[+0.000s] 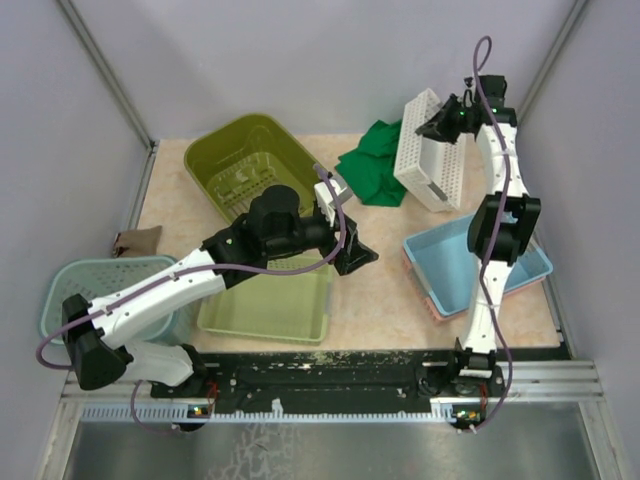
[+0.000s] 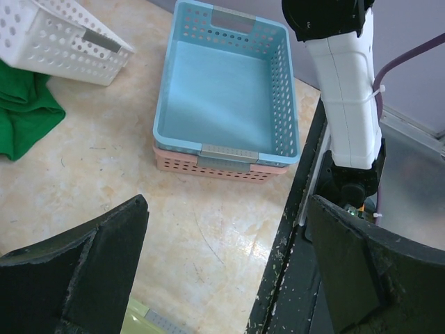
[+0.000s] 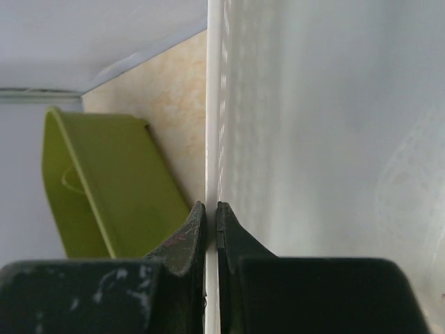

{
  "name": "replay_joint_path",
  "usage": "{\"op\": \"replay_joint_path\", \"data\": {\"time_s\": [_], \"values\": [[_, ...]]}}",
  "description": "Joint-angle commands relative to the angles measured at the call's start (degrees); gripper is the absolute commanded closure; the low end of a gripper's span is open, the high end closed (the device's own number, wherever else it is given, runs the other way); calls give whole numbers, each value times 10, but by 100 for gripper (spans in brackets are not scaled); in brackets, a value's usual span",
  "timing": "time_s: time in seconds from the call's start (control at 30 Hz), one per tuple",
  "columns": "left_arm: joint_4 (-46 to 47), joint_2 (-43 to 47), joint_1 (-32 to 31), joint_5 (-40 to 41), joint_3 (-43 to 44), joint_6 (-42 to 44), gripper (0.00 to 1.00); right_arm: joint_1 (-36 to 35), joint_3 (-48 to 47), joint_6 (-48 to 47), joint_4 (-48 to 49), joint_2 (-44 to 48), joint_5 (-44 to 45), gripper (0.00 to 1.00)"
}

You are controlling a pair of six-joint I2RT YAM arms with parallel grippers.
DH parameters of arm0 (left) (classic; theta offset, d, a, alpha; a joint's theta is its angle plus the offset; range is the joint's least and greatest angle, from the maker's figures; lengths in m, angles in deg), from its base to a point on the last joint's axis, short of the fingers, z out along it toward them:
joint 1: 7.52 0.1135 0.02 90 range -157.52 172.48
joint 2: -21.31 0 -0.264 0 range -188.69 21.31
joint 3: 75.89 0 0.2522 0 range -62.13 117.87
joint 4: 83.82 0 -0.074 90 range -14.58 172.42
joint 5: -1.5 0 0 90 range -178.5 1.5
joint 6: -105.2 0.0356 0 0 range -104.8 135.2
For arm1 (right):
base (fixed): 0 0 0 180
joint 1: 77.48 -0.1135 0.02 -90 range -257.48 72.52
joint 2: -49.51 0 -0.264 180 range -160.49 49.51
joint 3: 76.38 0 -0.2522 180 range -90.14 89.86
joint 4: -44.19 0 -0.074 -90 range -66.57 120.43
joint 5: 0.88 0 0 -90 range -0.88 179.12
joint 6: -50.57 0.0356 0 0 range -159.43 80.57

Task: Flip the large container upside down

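Right pincer (image 1: 438, 127) clamped shut on the top rim of the white basket (image 1: 432, 150), thin wall pinched between the two fingers, seen close in the right wrist view (image 3: 211, 209). The basket is at the back right of the tabletop (image 1: 385, 290), tipped up on its side, not flat and not fully flipped. Its lower edge is down by the tabletop, just beside the green cloth (image 1: 375, 165); can't tell if it overlaps the cloth.

Left pincer (image 2: 227, 202) wide open, holding nothing, hovering over mid tabletop above the far edge of the light green tray (image 1: 270, 300), well apart from the white basket. Its wrist camera faces the right side.

Blue basket (image 2: 222, 90) sits nested in a pink basket (image 2: 208, 167) at front right, next to the right arm's base, both upright. Olive bin (image 1: 250, 165) at back left, tilted with its opening toward the camera, partly behind the left arm. It also shows to the left of the white wall in the right wrist view. Teal basket (image 1: 100, 285) at the far left edge. Small brown thing (image 1: 135, 240) by the left wall, too small to identify
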Motion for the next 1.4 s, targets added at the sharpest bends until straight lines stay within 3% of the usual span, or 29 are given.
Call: {"op": "replay_joint_path", "data": {"time_s": [0.0, 0.3, 0.47, 0.63, 0.7, 0.83, 1.0, 1.07, 1.2, 1.37], "values": [[-8, 0, -2, 5, 16, 2, 0, -51, -6, 55, 95, 5, -129, 100], [-9, -4, -2, 2, 17, 0, 0, -67, 113, 164, 263, 75, -193, 100], [-3, -11, -2, -5, 18, 0, 0, -24, 218, 224, 373, 115, -234, 100], [5, -21, -2, -17, 21, -1, 0, 32, 345, 372, 588, 124, -318, 100], [6, -25, -2, -21, 23, -1, 0, 50, 365, 390, 621, 119, -334, 100], [6, -31, -2, -25, 27, -2, 0, 86, 376, 329, 538, 115, -329, 100], [8, -32, -3, -30, 26, -6, 0, 124, 307, 127, 252, 109, -232, 100], [10, -35, -3, -33, 27, -6, 0, 132, 280, 78, 179, 105, -178, 93], [13, -42, -3, -38, 29, -9, 0, 135, 257, 30, 109, 106, -89, 83], [13, -41, -3, -39, 28, -11, 0, 136, 266, 24, 93, 132, 21, 68]]}}
